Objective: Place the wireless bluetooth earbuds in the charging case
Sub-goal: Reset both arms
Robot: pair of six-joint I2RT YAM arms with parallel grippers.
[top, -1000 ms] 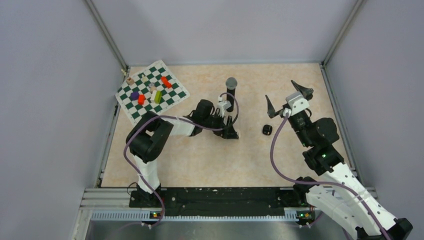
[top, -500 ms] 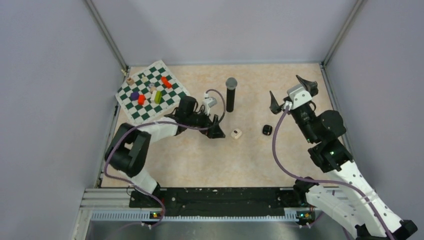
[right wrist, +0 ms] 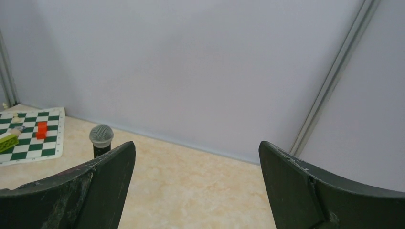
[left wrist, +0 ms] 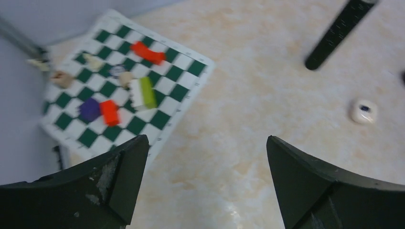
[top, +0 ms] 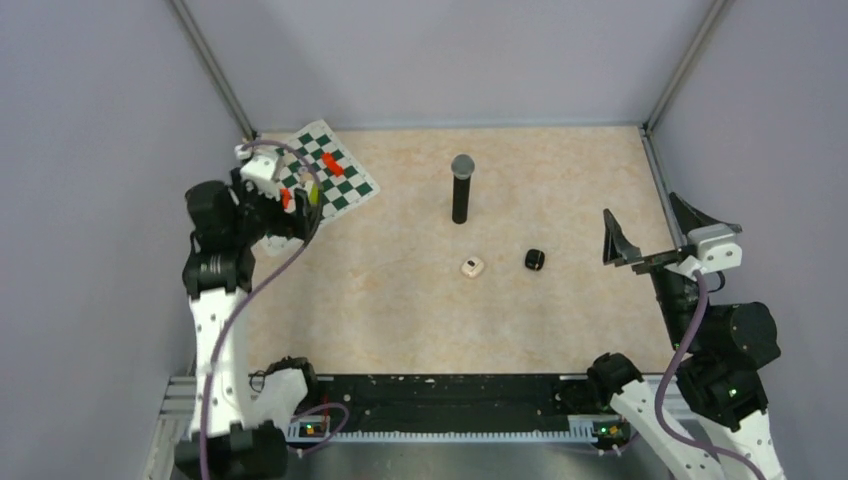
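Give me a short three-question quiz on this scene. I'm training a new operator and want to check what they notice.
1. True or false: the left gripper and the right gripper are both open and empty.
2. What stands upright, farther from the arm bases than the two small cases? A) microphone B) bottle C) cup
3. Which lies further towards the right arm's side: the white case or the black case?

Key: 1 true; 2 A; 3 the black case.
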